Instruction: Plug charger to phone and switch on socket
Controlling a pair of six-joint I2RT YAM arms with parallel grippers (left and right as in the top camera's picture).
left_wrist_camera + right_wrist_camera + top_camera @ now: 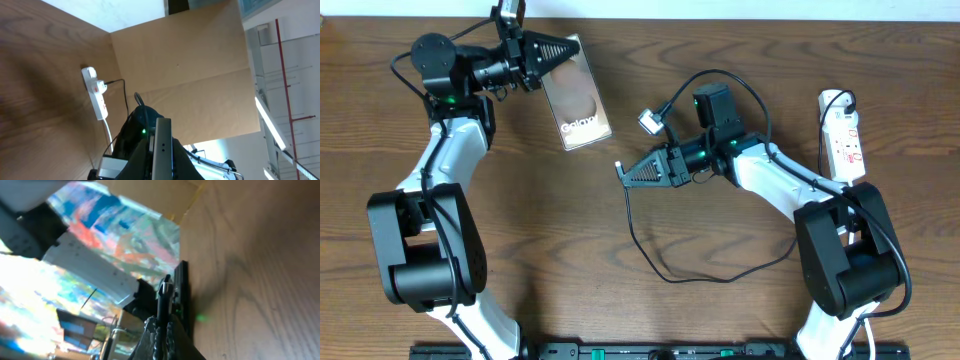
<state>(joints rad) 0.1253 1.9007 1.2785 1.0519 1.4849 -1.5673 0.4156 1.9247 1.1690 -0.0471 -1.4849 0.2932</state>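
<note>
While the left gripper [560, 48] is clamped on the far end of the phone [577, 95], the phone turns its glossy brownish-grey back up to the overhead camera. Its long axis runs from the far side of the table [740, 320] toward the near side, and the near end leans a little to the right. White "Galaxy" lettering crosses the width close to that near end; the last letter sits at the edge and is hard to make out. In the left wrist view the phone shows edge-on, a thin grey slab in the grip. Whether its near end touches the wood I cannot tell.

The right gripper [623, 172] is closed on the small plug tip [619, 166] of the charger [665, 274]. The tip points to the far side, close to the phone's near end but apart. From the tip the black cable runs toward the near side, loops across the wood and curves back by the right arm.

At the right edge lies the socket [843, 135], long axis far to near, with a white plug on a black cable [844, 100] at its far end and red markings on its face. Its print is too small to read.
</note>
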